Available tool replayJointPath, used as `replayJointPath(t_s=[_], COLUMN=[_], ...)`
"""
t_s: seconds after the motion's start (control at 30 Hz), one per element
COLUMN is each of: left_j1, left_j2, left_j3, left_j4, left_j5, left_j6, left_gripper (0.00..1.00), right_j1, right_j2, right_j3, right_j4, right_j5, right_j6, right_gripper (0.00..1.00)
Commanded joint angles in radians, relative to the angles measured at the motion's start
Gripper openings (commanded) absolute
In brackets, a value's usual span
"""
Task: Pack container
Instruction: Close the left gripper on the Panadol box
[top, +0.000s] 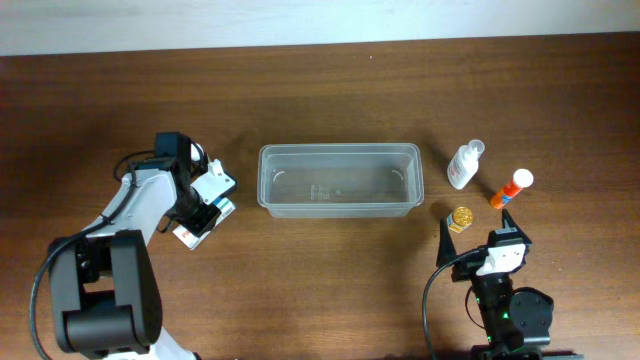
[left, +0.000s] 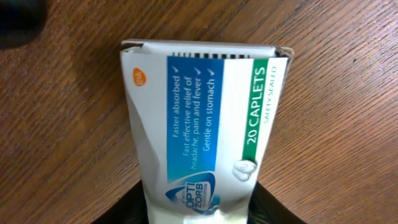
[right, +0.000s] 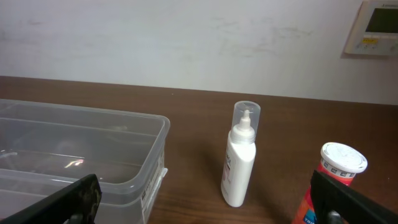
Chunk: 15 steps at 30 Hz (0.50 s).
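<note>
We see a dark wooden counter (top: 320, 80) running back to a pale wall (right: 186, 43) that carries a small control panel (right: 376, 28). Toward the counter's left edge, the left arm bends down over a caplet box (left: 205, 124) lying flat. The left end effector (left: 196, 200) has a finger on either side of the box's middle, and we cannot tell whether they press it. The container (top: 340, 148) stands mid-counter, well apart from the box. Toward the right edge stand a white spray bottle (top: 463, 166) and an orange tube (top: 510, 188), with a small gold item (top: 461, 217) nearer the front. The right end effector (top: 478, 231) sits by the front edge, fingers wide apart.
</note>
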Motion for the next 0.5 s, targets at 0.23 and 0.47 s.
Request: replayJointPath(t_s=[0.23,0.47], left_j1=[-0.013,-0.051], left_j2=[0.007,0.006], left_j3=[0.011,0.072], left_j4=[-0.003,-0.058], left_j5=[0.021,0.021], left_j6=[0.003,0.003], left_gripper=[0.33,0.33], right_j1=[-0.008,-0.008], right_j2=[-0.008,-0.008], right_j3=[-0.009,-0.009], right_j4=[0.0,0.0], right_j5=[0.008,0.008], right_j6=[0.002,0.002], right_gripper=[0.98,0.98])
